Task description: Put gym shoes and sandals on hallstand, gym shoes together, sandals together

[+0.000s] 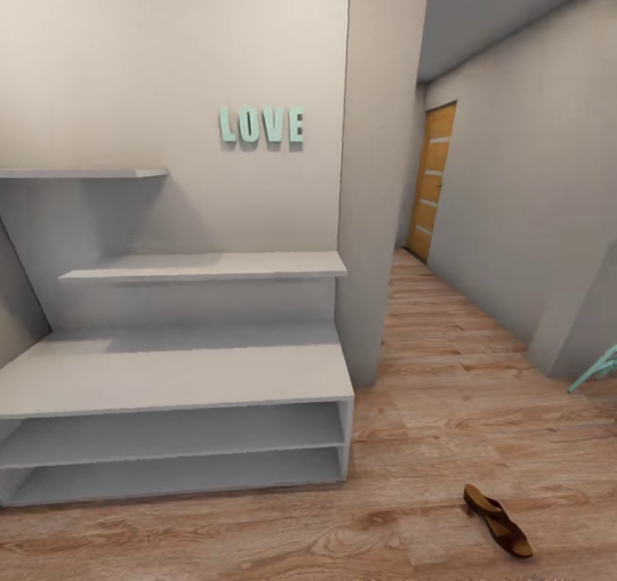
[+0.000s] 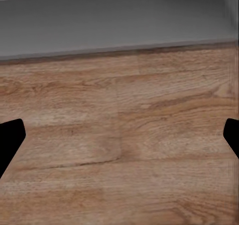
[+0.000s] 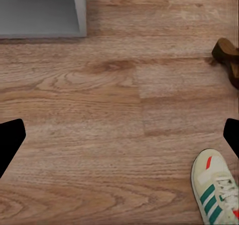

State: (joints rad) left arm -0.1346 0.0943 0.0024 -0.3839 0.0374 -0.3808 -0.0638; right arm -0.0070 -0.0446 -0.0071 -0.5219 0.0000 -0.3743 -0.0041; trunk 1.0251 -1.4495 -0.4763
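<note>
Head view: light grey hallstand (image 1: 180, 375) against wall, bench top and both open shelves bare; one brown sandal (image 1: 498, 521) on corridor floor (image 1: 428, 444), off the unit's right front corner.

Left wrist view: left gripper (image 2: 119, 135) spread wide, nothing between fingertips (image 2: 10, 138); bare planks beneath, hallstand base beyond.

Right wrist view: right gripper (image 3: 119, 138) likewise wide and unloaded; gym shoe (image 3: 216, 187) on floor near one fingertip, sandal heel beyond, hallstand corner opposite.

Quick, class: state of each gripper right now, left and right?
Left gripper: open, nothing between its fingers, above bare floor.
Right gripper: open, holding nothing; a gym shoe lies nearby.
</note>
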